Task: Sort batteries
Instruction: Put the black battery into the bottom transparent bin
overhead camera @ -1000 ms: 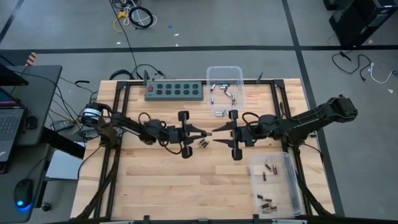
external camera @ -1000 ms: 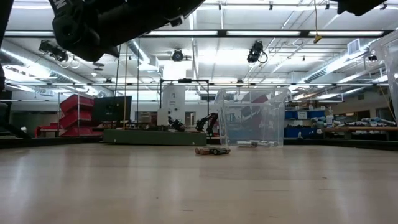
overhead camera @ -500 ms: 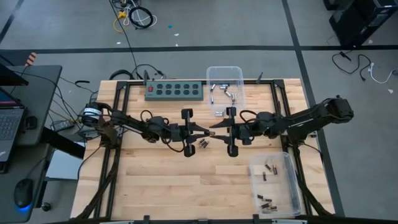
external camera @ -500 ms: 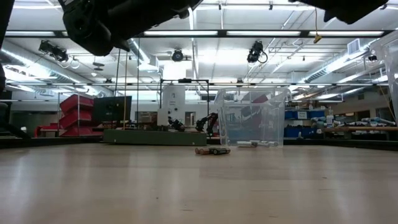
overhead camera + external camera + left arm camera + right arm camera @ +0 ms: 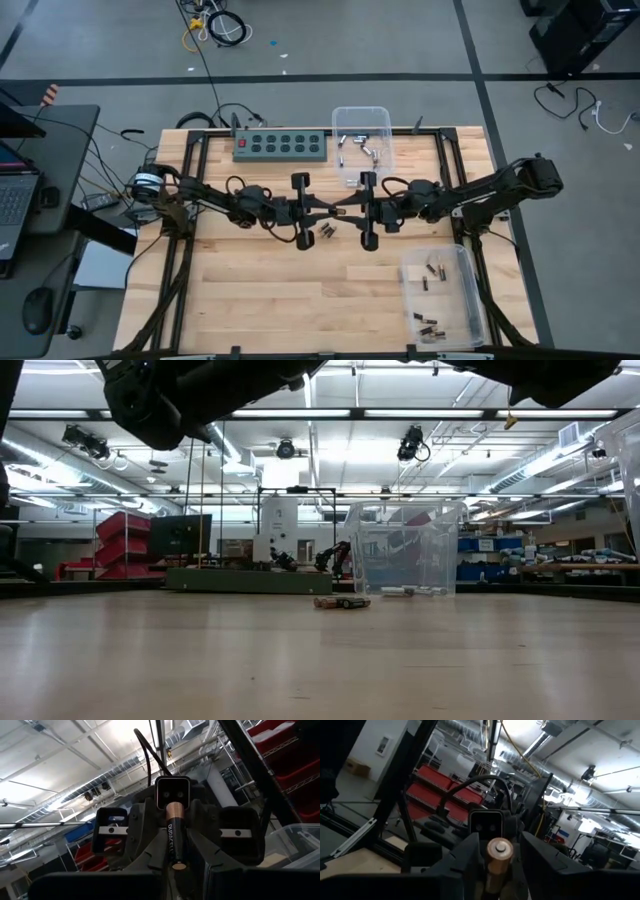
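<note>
My left gripper (image 5: 335, 211) and my right gripper (image 5: 351, 208) meet tip to tip above the middle of the table. Between them is one copper-and-black battery (image 5: 343, 209), held level. The left gripper is shut on it. The right gripper is open. In the right wrist view its fingers stand on either side of the copper end (image 5: 499, 851), with narrow gaps showing. A few loose dark batteries (image 5: 325, 232) lie on the wood just near of the grippers, also seen in the low view (image 5: 341, 602). My left gripper holds the battery by its black part (image 5: 176, 851), pinched between the two fingers. The fingers come level from the table's left and lie along the battery. The copper end (image 5: 175, 812) points at the right gripper. The battery is lifted clear of the table, and the gripper's own body hides the pads.
A clear bin (image 5: 362, 140) with silvery batteries stands at the far edge, beside a green power strip (image 5: 281, 146). A second clear bin (image 5: 442, 295) with dark batteries sits at the near right. Bare wood lies at the near left. Black frame rails run along both sides.
My right gripper has moved toward the table's left, up to the left gripper, until its fingers stand around the battery's copper end. The left gripper has kept its hold on the battery and shifted slightly toward the right. The loose batteries have stayed put.
</note>
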Motion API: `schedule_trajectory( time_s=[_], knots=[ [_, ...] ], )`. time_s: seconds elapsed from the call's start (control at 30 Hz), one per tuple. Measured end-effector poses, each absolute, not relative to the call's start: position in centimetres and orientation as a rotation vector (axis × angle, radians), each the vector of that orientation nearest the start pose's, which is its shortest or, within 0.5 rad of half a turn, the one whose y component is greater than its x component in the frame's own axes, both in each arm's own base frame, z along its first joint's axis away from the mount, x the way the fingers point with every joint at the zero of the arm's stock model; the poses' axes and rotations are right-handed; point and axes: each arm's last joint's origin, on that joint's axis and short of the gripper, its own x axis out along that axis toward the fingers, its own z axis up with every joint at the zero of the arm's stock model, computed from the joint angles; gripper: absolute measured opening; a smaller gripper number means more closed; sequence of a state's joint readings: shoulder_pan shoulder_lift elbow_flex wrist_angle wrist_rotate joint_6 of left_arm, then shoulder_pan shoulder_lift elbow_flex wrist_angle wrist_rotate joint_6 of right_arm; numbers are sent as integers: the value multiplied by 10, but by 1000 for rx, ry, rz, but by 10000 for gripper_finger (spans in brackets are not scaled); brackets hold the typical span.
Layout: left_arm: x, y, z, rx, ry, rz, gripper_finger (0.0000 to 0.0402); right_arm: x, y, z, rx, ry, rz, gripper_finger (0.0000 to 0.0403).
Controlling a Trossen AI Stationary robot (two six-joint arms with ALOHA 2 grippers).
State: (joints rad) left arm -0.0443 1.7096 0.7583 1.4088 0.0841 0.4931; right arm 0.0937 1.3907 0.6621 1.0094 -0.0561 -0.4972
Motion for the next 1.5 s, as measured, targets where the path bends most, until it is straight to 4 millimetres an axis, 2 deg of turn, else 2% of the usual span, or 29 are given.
schedule_trajectory(
  time_s=[0.17, 0.33, 0.6, 0.9, 1.0, 1.1, 1.2, 1.3, 1.4, 1.5],
  knots=[
    [334, -17, 243, 493, -478, -11, 45, 287, 29, 272, -492, -313, 76, 103],
    [334, -17, 243, 494, -478, -12, 67, 287, 28, 271, -506, -308, 78, 42],
    [336, -16, 237, 479, -405, 25, 101, 287, 28, 271, -526, -310, 84, 41],
    [337, -15, 219, 429, -219, 145, 169, 281, 32, 281, -443, -253, -19, 41],
    [334, -12, 209, 408, -140, 198, 185, 275, 37, 293, -407, -119, -39, 41],
    [330, -13, 199, 410, -68, 238, 190, 271, 44, 306, -389, 101, 14, 41],
    [327, -15, 192, 414, -31, 251, 190, 265, 53, 327, -319, 304, 72, 41],
    [324, -16, 188, 416, -12, 268, 189, 255, 60, 341, -208, 519, 92, 41],
    [323, -15, 187, 416, -1, 289, 189, 239, 67, 343, -69, 723, 121, 41],
    [323, -15, 187, 417, 3, 303, 189, 222, 75, 345, 116, 845, 123, 41]
  ],
)
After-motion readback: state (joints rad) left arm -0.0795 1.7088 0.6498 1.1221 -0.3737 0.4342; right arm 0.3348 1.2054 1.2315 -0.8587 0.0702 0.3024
